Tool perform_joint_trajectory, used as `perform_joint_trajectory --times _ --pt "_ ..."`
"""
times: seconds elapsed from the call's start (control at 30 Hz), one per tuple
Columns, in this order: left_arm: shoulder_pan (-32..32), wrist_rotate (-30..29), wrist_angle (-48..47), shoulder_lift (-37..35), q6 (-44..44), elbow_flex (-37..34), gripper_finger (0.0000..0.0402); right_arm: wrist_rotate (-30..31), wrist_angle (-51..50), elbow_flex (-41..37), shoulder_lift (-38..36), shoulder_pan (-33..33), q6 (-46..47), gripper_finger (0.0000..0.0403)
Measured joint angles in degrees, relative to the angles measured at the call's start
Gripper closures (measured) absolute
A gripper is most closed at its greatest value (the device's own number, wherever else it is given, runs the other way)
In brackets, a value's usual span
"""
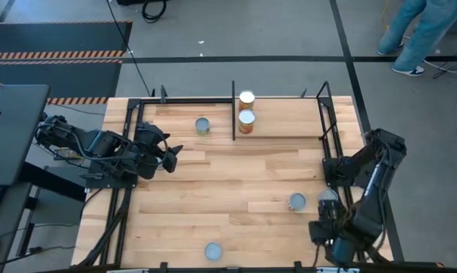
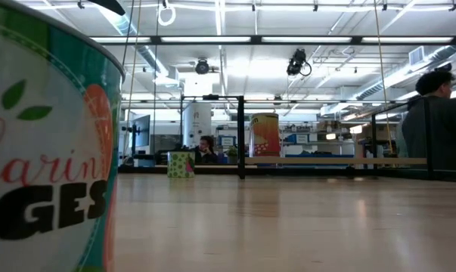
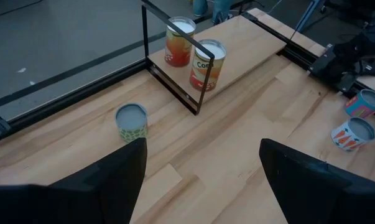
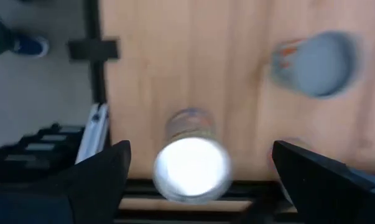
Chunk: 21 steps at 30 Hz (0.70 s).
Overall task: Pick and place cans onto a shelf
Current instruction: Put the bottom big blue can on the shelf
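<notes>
We see a light wooden table with two dark arms, one on each side. At the far edge stands the shelf, a low rack of thin black rails around a wooden board, with a black post near its middle.

The left arm lies at the left side of the table, and the left gripper is above the boards, near and left of the shelf. In its wrist view the two dark fingers are wide apart and nothing is between them.

The right arm is folded at the right near corner. The right gripper points down at the table there; its fingers are spread apart, and a can with a bright round top stands below, between them. The fingers do not touch it.

Two orange cans are on the shelf, just right of the middle post: one at the far edge and one just nearer, close to each other. A can with a yellow-green label stands upright left of the post, apart from the two orange cans.

On the open table, a can with a grey top stands near the right arm, with another one just right of it, partly hidden by the arm. One more can stands alone at the near edge, close to the low camera.

Beyond the table, a person in blue trousers stands on the floor at the far right.
</notes>
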Motion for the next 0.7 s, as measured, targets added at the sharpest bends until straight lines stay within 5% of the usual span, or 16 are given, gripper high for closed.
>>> perform_joint_trajectory --times 0.3,0.7 --pt "0.0 0.0 0.0 0.0 0.1 0.0 0.0083 2.8 9.7 -12.0 -3.3 5.8 0.1 0.0003" --pt "0.0 0.0 0.0 0.0 0.0 0.0 0.0083 -1.2 14.6 -19.3 -3.4 6.4 -3.3 0.0004"
